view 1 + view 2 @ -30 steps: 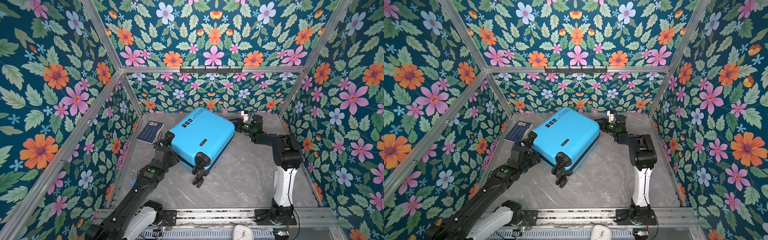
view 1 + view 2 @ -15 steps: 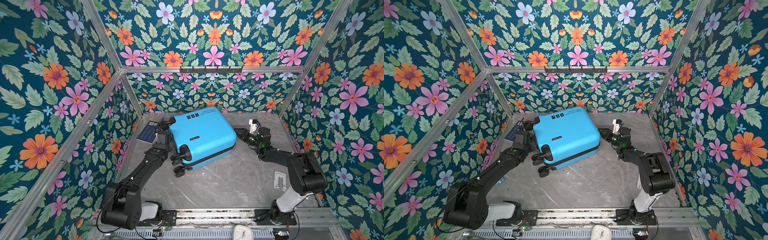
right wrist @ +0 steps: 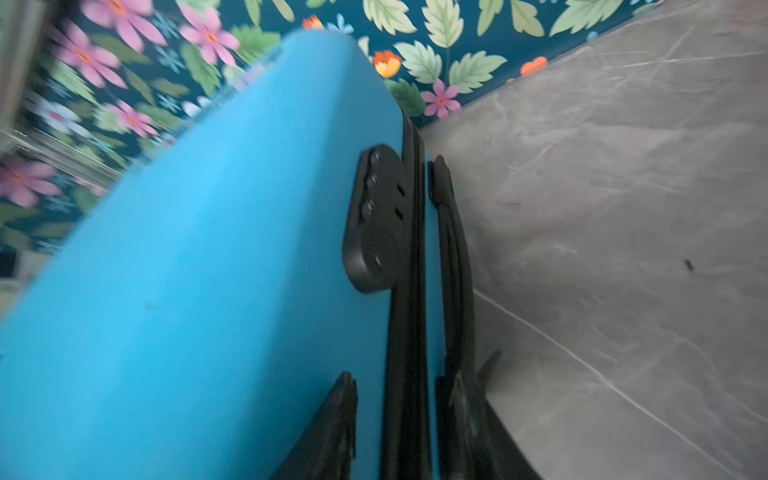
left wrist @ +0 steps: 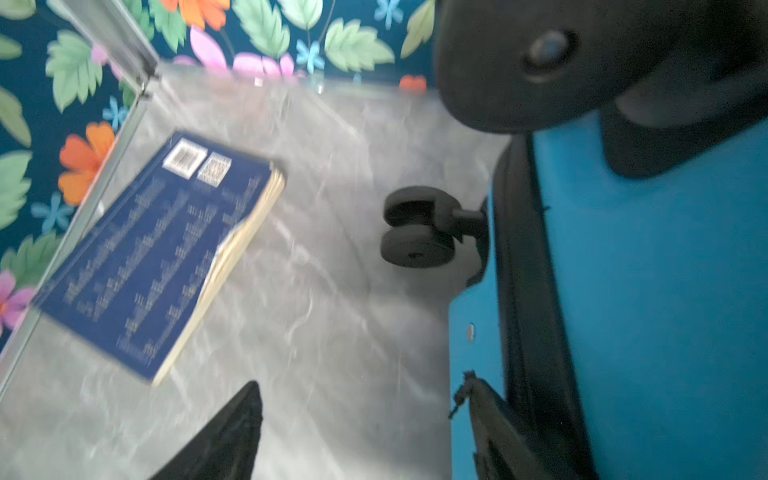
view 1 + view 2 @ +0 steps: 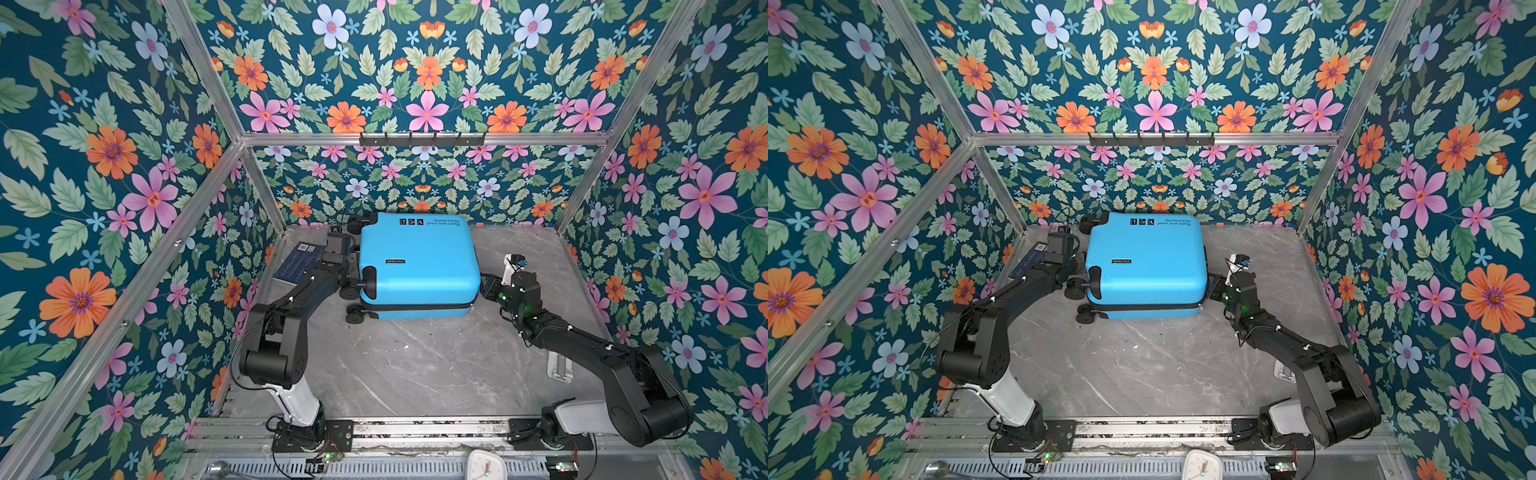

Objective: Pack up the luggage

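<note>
- The grey marble tabletop (image 5: 415,374) carries the case on its far half. The near half would give room for a lid to fall open.
- The luggage (image 5: 415,262) lies flat and closed at the far middle, with the wheels to the left and the carry handle to the right. In this position the zip seam runs around its sides, where both arms can reach it.
- The right hand (image 3: 403,378) is at the right end of the case. Its fingers (image 3: 332,419) stand on either side of the black zip band, beside the carry handle (image 3: 453,257). Whether they press on it I cannot tell. I judge that it steadies the case or seeks the zip.
- The left hand (image 4: 361,380) is at the wheel end, spread wide and holding nothing, with one finger just beside the shell. Probably it braces the case.
- A dark blue book (image 4: 158,249) lies back cover up at the far left, near the wheels. It is likely meant for packing.
- The combination lock (image 3: 378,220) sits against the zip band, so the case seems fastened.
</note>
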